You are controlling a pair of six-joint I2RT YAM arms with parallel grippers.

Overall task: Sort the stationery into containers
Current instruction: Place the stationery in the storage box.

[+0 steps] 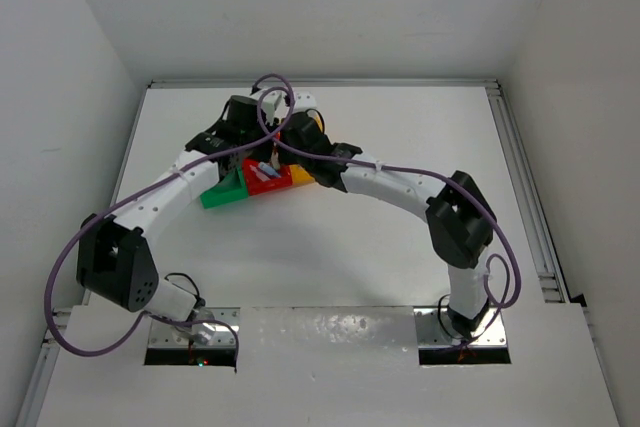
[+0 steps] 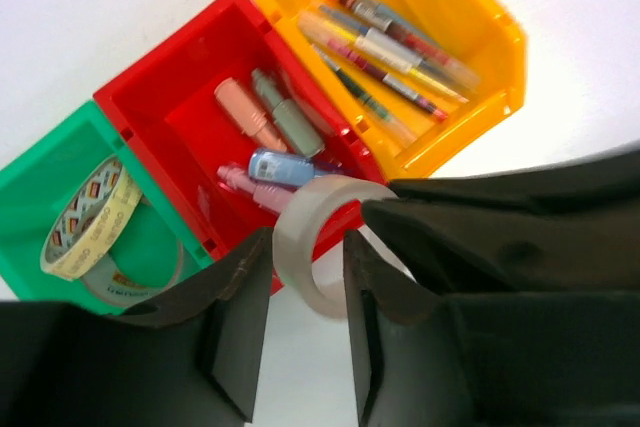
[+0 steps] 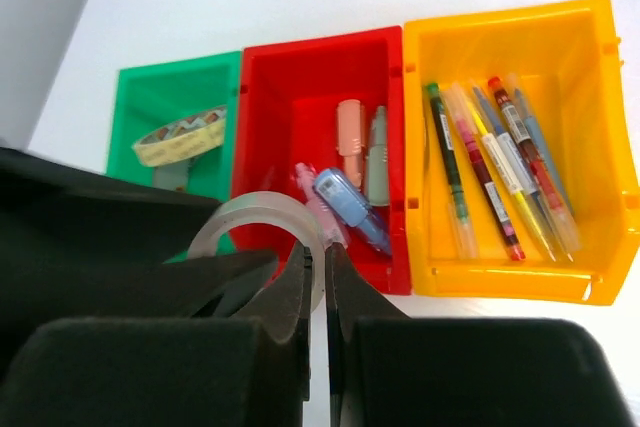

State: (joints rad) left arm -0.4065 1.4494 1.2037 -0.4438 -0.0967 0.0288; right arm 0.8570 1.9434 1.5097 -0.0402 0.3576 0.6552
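Observation:
A translucent grey-white tape roll (image 2: 297,232) (image 3: 250,209) hangs just in front of the red bin (image 2: 180,47) (image 3: 320,42). My right gripper (image 3: 318,257) is shut on the roll's wall, one finger inside the ring. My left gripper (image 2: 306,252) is closing around the roll's wall. The green bin (image 2: 60,137) (image 3: 170,82) holds a tan patterned tape roll (image 2: 90,217). Short pink, blue and pale-green sticks (image 2: 280,167) lie in the red bin. Several thin pens (image 3: 500,167) lie in the yellow bin (image 2: 480,27) (image 3: 500,17).
In the top view both arms meet over the row of bins (image 1: 262,185) at mid-table, and purple cables (image 1: 275,107) loop above them. White walls close in the table at the left, back and right.

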